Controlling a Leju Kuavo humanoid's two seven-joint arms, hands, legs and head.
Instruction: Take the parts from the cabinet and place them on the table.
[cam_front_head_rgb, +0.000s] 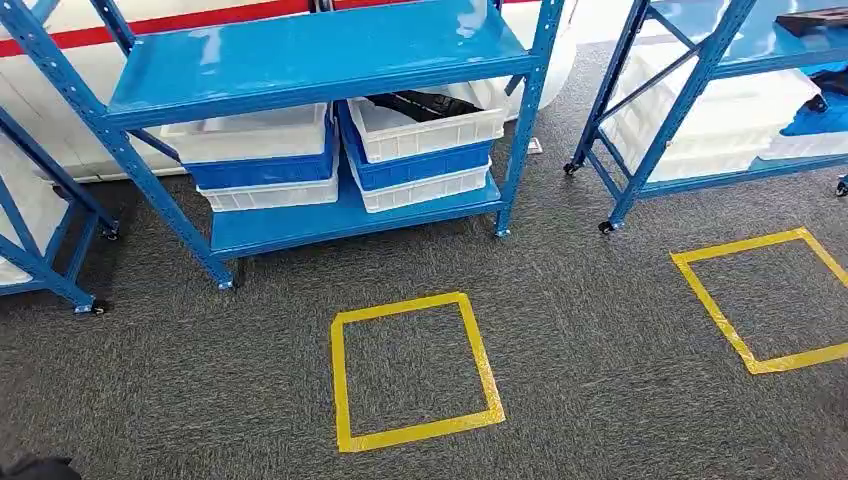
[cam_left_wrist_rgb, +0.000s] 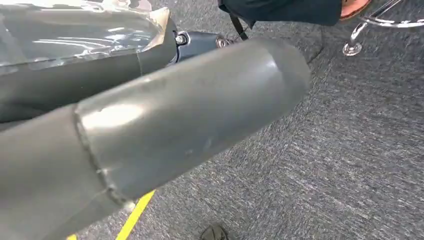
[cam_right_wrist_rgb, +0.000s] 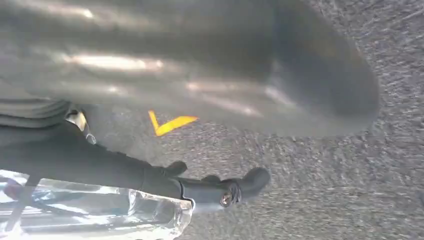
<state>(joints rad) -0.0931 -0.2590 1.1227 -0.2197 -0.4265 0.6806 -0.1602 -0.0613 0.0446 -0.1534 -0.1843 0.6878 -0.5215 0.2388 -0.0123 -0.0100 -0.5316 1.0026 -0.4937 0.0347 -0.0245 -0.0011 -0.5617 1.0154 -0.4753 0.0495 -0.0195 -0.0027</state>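
At wrists, left bag (cam_left_wrist_rgb: 75, 30) was seen against left hand (cam_left_wrist_rgb: 165, 125), right bag (cam_right_wrist_rgb: 90, 215) against right hand (cam_right_wrist_rgb: 200, 75); whether fingers grasped them could not be told. If loosely held, bags might be dropped onto carpet (cam_front_head_rgb: 600, 350).

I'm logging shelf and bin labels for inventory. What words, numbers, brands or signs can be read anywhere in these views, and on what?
None: no readable text in any view.
The white bins and blue bins on the blue shelf unit carry no visible labels.
The yellow tape squares on the carpet are plain outlines, without letters or numbers.
The red stripe behind the shelves is plain colour.
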